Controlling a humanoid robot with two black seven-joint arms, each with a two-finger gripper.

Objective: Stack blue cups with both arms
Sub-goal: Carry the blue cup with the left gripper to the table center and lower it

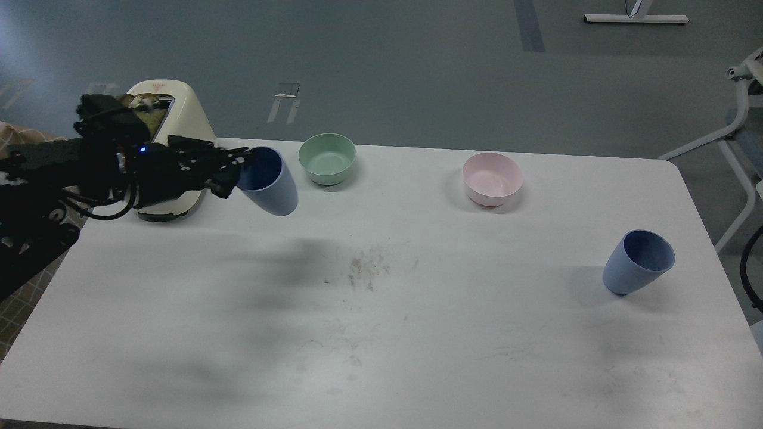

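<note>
Blue cup, first (271, 185): held off the table at the far left, tilted, mouth turned toward the left arm, narrow base pointing down and to the right. Its shadow falls on the tabletop below and to the right of it.

Left gripper (243, 167): black, at the far end of the left arm (71, 173), fingers closed on the rim of this cup, one at the inside of the mouth.

Blue cup, second (638, 262): standing on the table near the right edge, well apart from the first; it looks tilted from this view, mouth facing up and to the right. Nothing touches it.

Right gripper: not in the head view.

Green bowl (326, 158): upright on the far side of the table, just to the right of the held cup, not touching it.

Pink bowl (492, 179): upright, further right along the far side, between the green bowl and the second cup.

Toaster (179, 119): cream-coloured, at the far left corner, partly hidden behind the left arm.

Table (381, 333): white, with scuffs and a brownish smudge near the middle.
</note>
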